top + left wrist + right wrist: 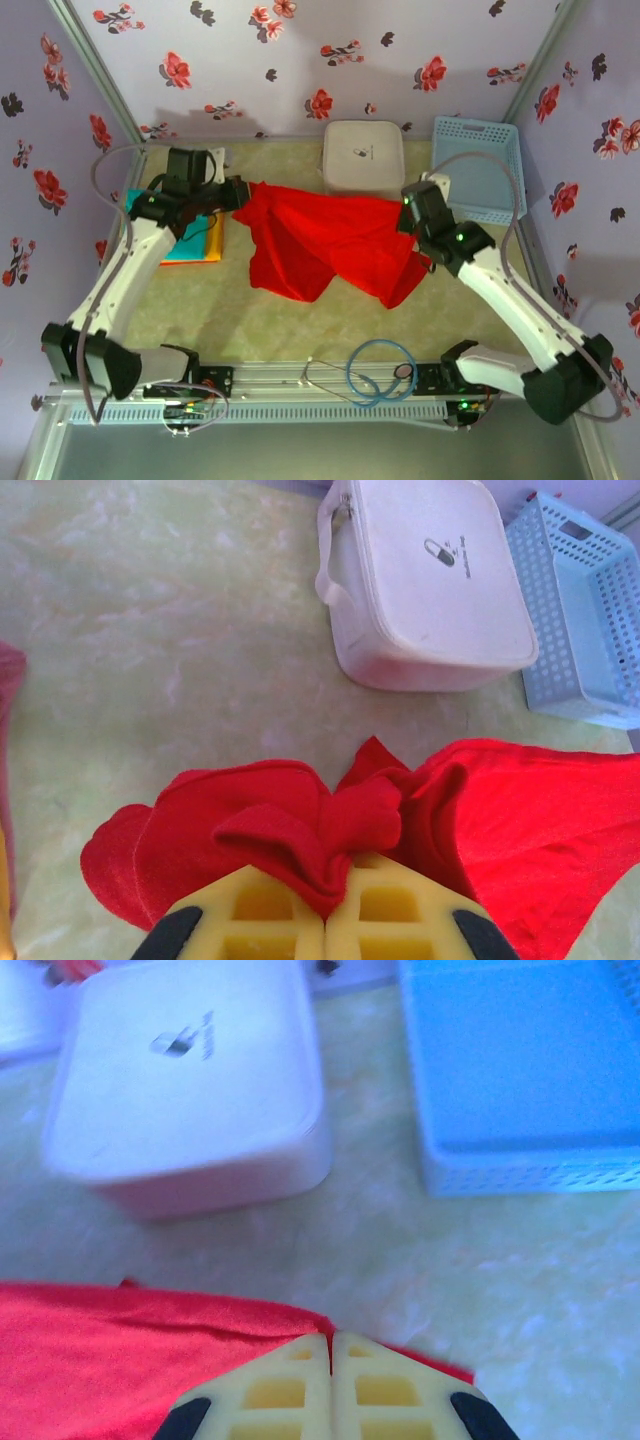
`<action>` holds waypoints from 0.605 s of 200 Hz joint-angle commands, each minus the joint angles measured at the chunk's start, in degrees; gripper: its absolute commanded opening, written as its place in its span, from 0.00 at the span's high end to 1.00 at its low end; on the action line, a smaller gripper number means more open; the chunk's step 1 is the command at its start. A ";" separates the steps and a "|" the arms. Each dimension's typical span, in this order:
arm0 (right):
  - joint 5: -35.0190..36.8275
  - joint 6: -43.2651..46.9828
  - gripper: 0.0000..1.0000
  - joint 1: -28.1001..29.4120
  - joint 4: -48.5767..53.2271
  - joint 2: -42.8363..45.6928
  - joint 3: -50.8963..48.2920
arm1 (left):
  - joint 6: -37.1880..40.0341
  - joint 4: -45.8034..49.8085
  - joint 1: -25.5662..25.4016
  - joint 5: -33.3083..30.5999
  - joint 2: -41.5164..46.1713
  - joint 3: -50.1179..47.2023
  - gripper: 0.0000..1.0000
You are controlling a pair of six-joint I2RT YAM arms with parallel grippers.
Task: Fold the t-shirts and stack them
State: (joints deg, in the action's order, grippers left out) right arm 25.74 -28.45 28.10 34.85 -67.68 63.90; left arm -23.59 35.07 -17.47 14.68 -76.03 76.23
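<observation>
Spreading step | red shirt (325,240) is held stretched over the counter (250,315), an edge clamped in the closed left fingers (265,920) and right fingers (275,1395) | next: likely to be laid flat for folding

The pale yellow-green worktop (300,325) carries a white case (363,155) at the middle of its far edge, a blue basket (480,165) in the far right corner and folded shirts (200,248) near the left edge. A red shirt (320,240) droops over the middle; whether it touches is unclear.
</observation>
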 commanded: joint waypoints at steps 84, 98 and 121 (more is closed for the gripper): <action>-3.11 0.24 0.94 -16.35 8.02 -46.46 48.02 | -2.16 -3.57 5.18 4.40 -26.79 19.97 0.25; -4.94 0.49 0.61 -17.11 9.91 -50.07 52.04 | -1.45 -3.22 5.34 3.59 -24.55 16.65 0.17; -6.23 2.03 0.16 -17.20 10.55 -51.12 52.79 | 0.40 -0.87 5.64 0.92 -18.67 9.98 0.14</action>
State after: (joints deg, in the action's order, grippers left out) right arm 21.47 -27.27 11.11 39.92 -118.89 114.26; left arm -25.02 30.50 -12.29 17.17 -101.69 91.13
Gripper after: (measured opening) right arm 0.603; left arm 0.858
